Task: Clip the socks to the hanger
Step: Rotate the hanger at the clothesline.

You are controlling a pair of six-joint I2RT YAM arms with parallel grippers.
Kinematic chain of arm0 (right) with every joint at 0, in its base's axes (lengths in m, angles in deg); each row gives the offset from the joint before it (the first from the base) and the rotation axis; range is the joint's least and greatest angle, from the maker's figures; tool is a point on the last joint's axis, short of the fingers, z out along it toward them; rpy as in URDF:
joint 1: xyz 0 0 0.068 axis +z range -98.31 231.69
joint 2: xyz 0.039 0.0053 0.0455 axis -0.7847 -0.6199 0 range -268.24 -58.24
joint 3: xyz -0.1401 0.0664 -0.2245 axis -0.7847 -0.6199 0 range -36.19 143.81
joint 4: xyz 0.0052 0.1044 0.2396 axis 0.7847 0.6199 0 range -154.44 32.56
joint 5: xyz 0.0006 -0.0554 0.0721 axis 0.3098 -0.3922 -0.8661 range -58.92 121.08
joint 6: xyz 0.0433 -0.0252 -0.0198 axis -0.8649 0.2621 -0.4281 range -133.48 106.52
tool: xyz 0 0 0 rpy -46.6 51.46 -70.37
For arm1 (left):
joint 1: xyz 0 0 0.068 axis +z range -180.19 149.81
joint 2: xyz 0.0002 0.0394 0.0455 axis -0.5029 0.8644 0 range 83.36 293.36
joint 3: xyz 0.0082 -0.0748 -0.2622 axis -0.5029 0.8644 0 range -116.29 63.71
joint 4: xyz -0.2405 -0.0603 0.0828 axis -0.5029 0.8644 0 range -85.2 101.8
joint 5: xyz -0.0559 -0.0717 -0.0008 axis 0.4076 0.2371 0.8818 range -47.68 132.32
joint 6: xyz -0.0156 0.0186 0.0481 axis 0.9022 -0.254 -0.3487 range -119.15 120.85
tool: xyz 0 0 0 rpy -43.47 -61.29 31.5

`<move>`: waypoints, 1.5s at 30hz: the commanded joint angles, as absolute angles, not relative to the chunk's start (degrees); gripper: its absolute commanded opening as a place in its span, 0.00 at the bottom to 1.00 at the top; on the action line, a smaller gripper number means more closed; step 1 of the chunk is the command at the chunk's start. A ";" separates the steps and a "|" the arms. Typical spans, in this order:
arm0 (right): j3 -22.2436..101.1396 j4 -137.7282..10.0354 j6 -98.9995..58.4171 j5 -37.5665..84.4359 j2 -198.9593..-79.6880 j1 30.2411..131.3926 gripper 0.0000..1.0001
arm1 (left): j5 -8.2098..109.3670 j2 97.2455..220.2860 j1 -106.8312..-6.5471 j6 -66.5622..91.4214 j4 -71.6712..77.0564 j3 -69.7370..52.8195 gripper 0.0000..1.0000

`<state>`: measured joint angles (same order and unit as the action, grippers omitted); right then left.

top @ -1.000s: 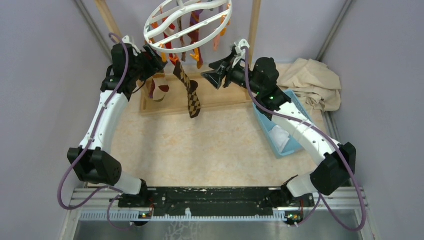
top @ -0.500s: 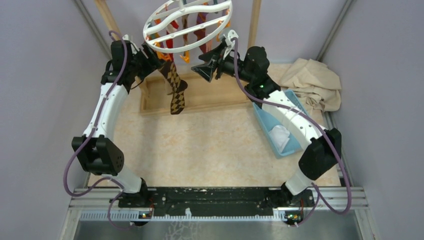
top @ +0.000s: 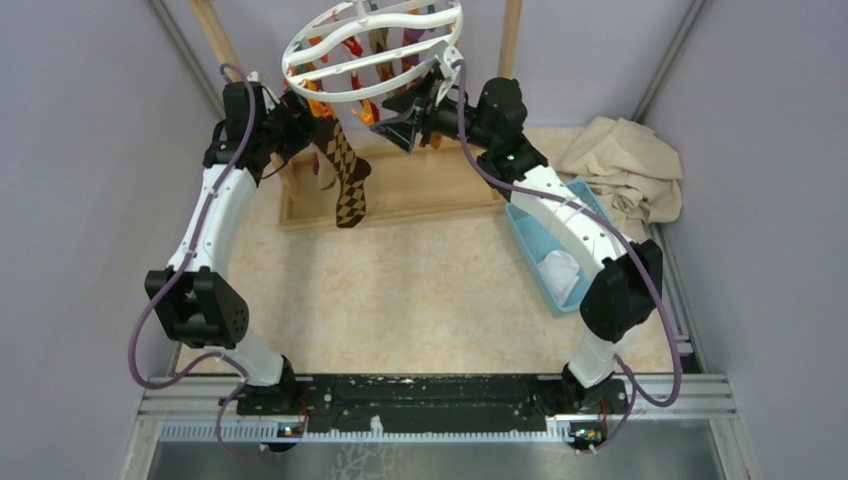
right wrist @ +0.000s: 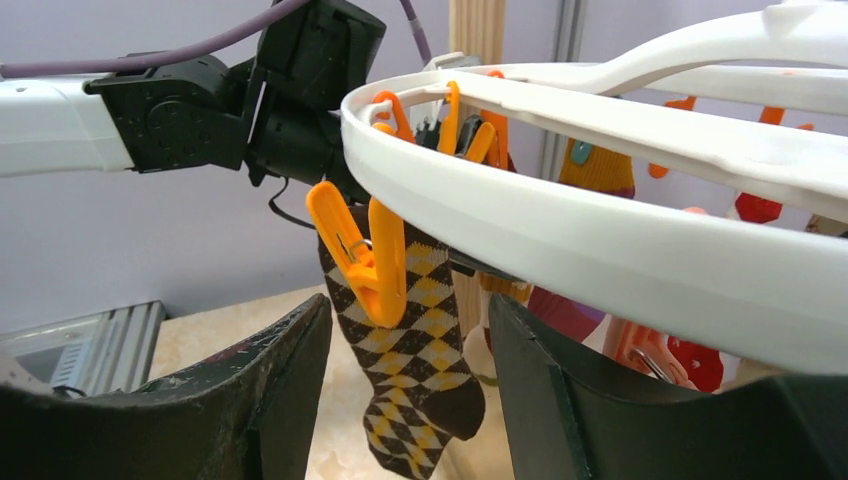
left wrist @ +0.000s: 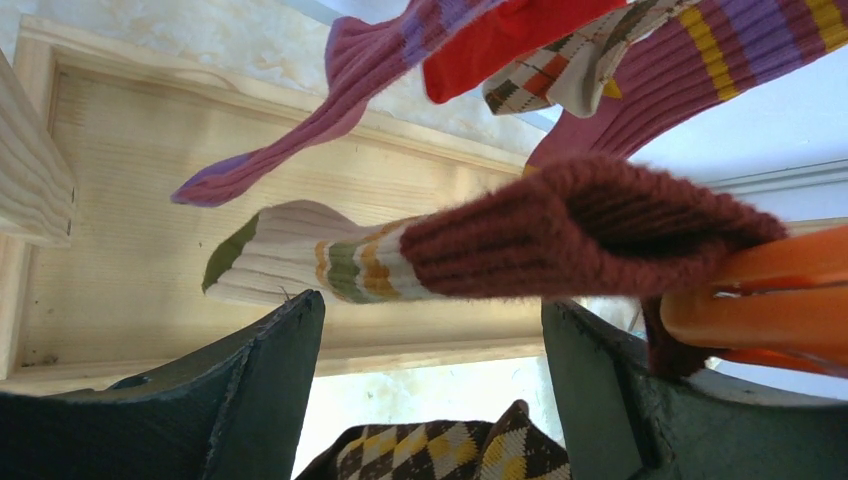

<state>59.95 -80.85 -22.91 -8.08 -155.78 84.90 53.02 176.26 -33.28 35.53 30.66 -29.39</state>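
The white ring hanger (top: 370, 45) hangs at the top centre with several socks on its orange pegs. A brown-diamond sock (top: 345, 185) hangs below its left rim. My left gripper (top: 300, 112) is by that rim. In the left wrist view it (left wrist: 435, 390) is open, with the diamond sock (left wrist: 450, 455) low between the jaws. A striped sock's dark red cuff (left wrist: 580, 230) sits in an orange peg (left wrist: 760, 300) just above. My right gripper (top: 405, 125) is under the right rim. It (right wrist: 410, 340) is open and empty, below an orange peg (right wrist: 365, 255) and the ring (right wrist: 600, 230).
A wooden frame base (top: 420, 195) lies under the hanger, with poles (top: 215, 35) rising at either side. A blue bin (top: 528, 240) holding something white stands at the right. The big beige cloth (top: 625, 165) lies at the back right.
My right arm has reached left and up until its gripper is under the hanger's rim. The hanger and the diamond sock have swung left. My left gripper has shifted slightly.
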 commanded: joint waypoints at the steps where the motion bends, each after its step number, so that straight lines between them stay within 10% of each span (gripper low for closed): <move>1: 64.16 -85.20 -25.01 -10.71 -157.08 84.97 0.59 | 54.01 174.53 -32.83 36.03 30.10 -30.93 0.85; 15: 63.02 -90.33 -26.14 -11.01 -158.83 87.49 0.56 | 54.73 173.27 -32.83 35.09 31.43 -30.80 0.85; 22: 59.77 -92.47 -26.30 -9.92 -157.08 87.86 0.00 | 54.96 172.79 -32.83 34.86 31.10 -30.21 0.85; 45: 47.58 -91.28 -22.63 -6.63 -147.46 87.83 0.00 | 43.81 153.43 -32.83 29.83 29.90 -12.29 0.94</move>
